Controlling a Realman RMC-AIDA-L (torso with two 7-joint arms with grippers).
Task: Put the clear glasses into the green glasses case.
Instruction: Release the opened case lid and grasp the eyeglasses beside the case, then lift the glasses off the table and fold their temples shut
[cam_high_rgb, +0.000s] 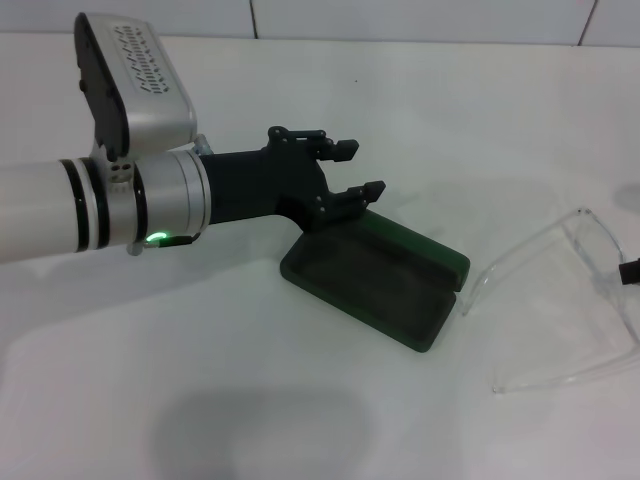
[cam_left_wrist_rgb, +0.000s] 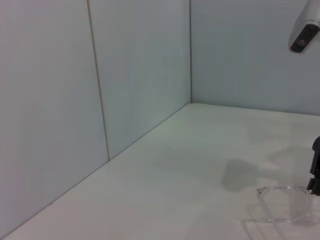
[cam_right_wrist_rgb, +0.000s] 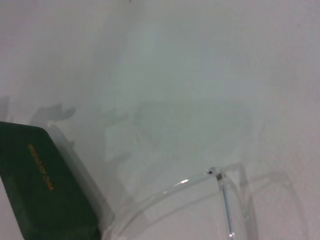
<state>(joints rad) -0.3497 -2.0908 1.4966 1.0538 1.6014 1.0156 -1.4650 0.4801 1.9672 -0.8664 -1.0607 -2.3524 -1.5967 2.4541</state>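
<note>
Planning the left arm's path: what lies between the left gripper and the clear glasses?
In the head view, the open green case lies between the left gripper and the clear glasses.

right pincer (cam_high_rgb: 630, 270) mostly off-frame

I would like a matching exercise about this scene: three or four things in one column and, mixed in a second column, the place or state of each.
Things:
1. green glasses case
2. clear glasses
3. left claw
4. right claw

Places or states:
A. open, above the far edge of the case
B. lying open on the table, dark lining up
C. barely seen at the head view's right edge, by the lens
D. on the table to the right of the case, arms unfolded

Pairs: 1-B, 2-D, 3-A, 4-C
</note>
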